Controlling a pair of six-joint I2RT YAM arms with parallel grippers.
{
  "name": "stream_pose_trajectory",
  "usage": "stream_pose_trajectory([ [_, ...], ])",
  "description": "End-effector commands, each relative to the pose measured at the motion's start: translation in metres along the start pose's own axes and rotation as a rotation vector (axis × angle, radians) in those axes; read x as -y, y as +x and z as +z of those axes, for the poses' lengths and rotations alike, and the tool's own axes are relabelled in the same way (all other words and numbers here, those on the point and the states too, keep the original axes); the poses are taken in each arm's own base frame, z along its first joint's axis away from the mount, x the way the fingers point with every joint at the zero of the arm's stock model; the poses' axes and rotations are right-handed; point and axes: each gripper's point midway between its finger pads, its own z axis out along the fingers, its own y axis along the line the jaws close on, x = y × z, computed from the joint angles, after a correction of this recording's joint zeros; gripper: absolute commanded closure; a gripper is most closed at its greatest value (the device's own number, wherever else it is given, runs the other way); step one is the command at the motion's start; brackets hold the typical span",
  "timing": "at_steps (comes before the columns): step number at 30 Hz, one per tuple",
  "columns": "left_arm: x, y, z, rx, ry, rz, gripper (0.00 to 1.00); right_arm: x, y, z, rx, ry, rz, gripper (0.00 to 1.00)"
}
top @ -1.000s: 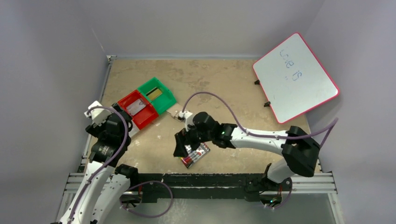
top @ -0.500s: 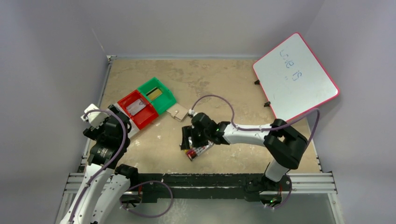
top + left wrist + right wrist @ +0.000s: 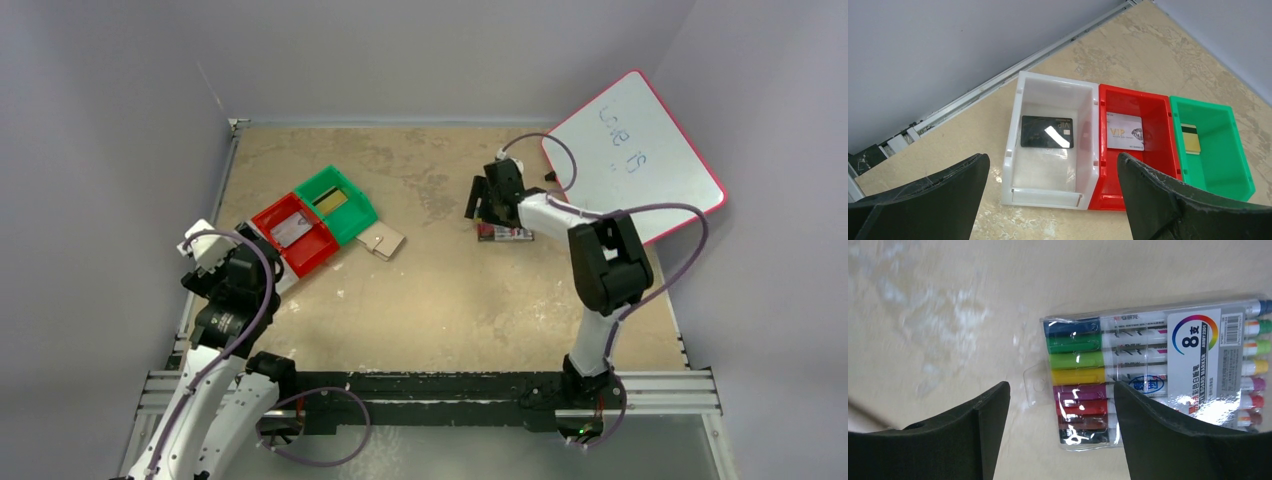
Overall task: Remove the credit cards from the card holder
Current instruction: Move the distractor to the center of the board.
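Here, the small tan card holder (image 3: pixel 384 241) lies folded flat; left hand (image 3: pixel 1052 159) wide open, right hand (image 3: pixel 1062 385) open too

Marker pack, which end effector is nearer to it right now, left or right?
Right. The right end effector is at the marker pack, near the whiteboard. The left end effector is far across the table, facing the white bin.

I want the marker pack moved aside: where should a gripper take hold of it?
Probably pinch the marker pack across its short width near the capped end, coming straight down: it lies flat on the table, its long edges straight and parallel.
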Motion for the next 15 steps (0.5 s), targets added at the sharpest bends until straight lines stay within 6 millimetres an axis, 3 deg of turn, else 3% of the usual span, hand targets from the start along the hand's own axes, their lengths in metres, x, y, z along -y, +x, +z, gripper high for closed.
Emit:
stream_pose_trajectory([
  [1, 0.009, -0.005, 0.002, 0.003, 0.026, -0.015, 0.01, 0.059, -0.019, 0.026, -0.016, 0.259, -0.086, 0.22],
  [4, 0.014, 0.000, 0.002, -0.015, 0.050, -0.003, 0.00, 0.080, -0.055, 0.023, 0.039, 0.360, -0.065, 0.22],
  [7, 0.023, 0.006, 0.003, -0.042, 0.087, 0.017, 0.00, 0.065, -0.087, 0.004, 0.119, 0.300, -0.067, 0.21],
  [11, 0.037, 0.016, 0.003, -0.092, 0.145, 0.056, 0.00, 0.008, -0.115, -0.023, 0.174, 0.014, -0.122, 0.18],
  [15, 0.054, 0.031, 0.003, -0.155, 0.213, 0.098, 0.00, -0.058, -0.111, -0.046, 0.159, -0.299, -0.159, 0.15],
])
